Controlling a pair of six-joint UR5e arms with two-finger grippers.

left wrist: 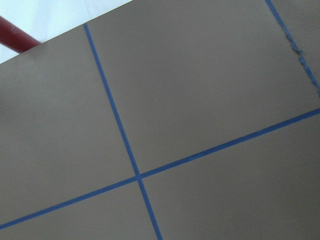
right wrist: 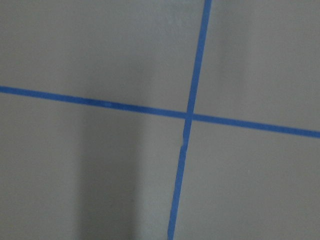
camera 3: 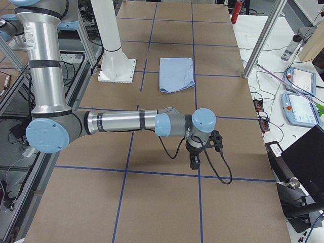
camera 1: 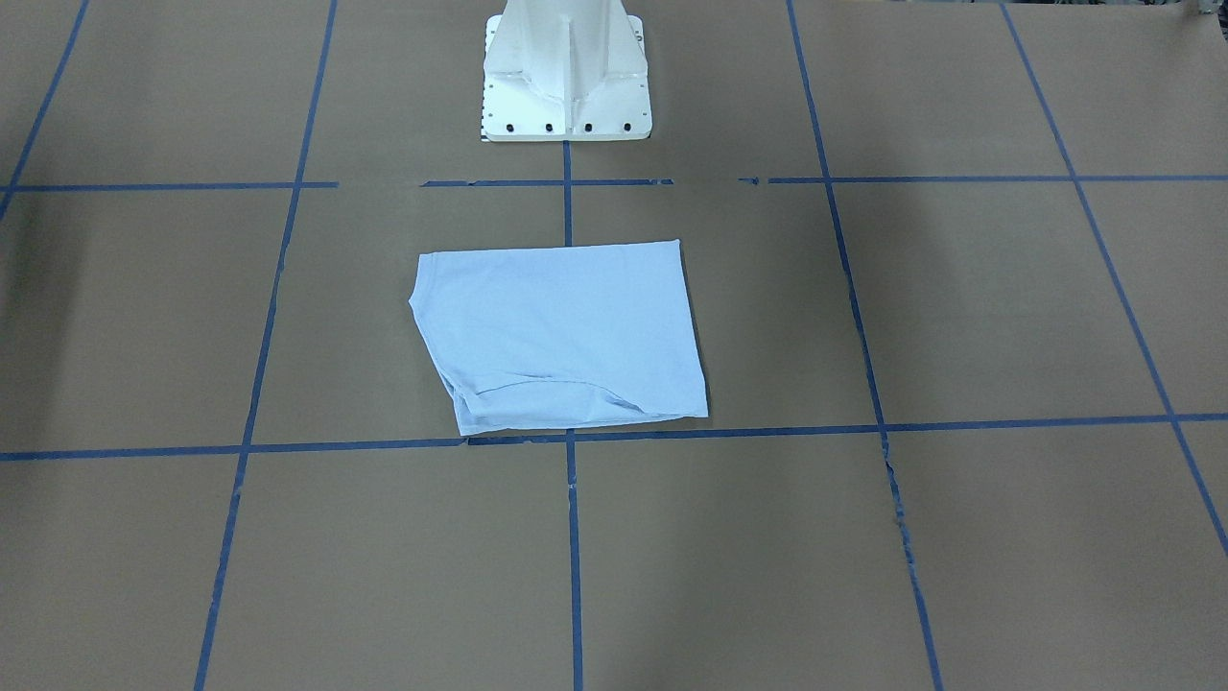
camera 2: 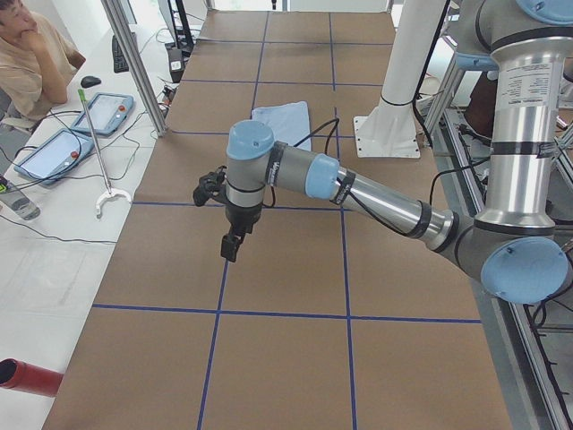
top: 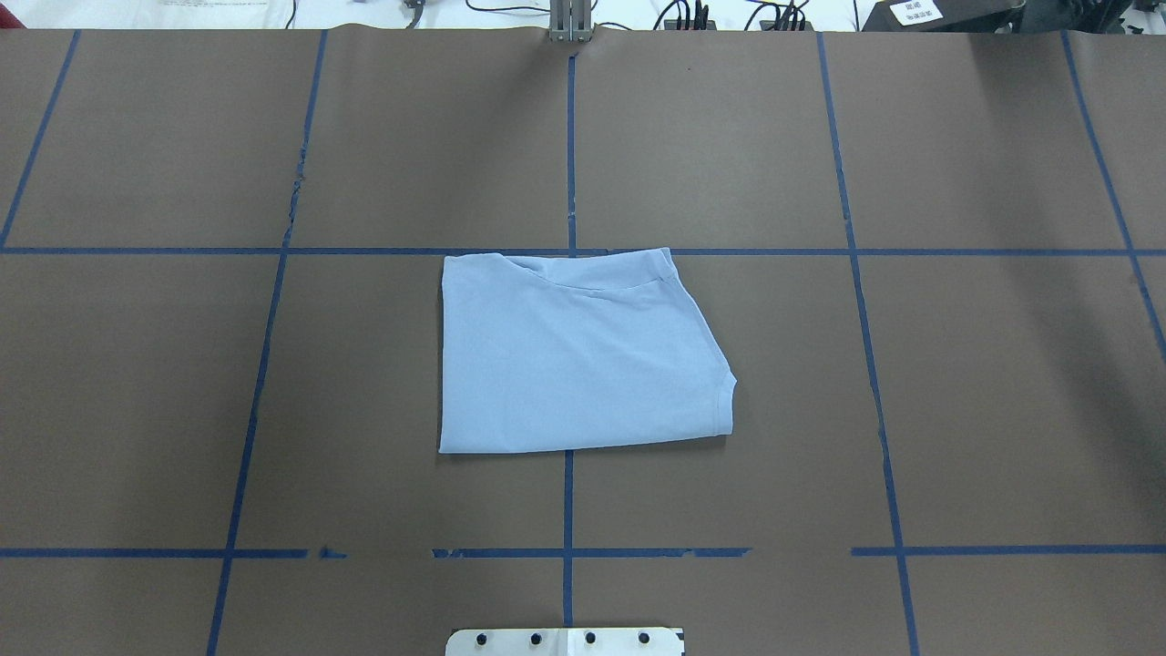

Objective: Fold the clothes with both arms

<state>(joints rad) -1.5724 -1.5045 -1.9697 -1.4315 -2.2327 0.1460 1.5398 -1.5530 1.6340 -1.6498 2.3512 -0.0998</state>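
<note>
Light blue T-shirt [top: 574, 355] lies folded flat in the middle of the bench [top: 1002, 410]. Its far edge sits on a blue tape line [top: 182, 251], and it's near the white pedestal [camera 1: 566, 77], not touching. Left arm [camera 2: 376, 193] reaches twd the bench's left end, left gripper [camera 2: 231, 246] pointing down over bare paper. Right arm [camera 3: 121, 121] does likewise twd the right end, right gripper [camera 3: 194, 162] also pointing down. Both are well apart from the shirt. Can't tell if either gripper is open or closed.

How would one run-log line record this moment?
shirt: folded, flat on table | left hand: apart from shirt, open/shut unclear | right hand: apart from shirt, open/shut unclear
</note>
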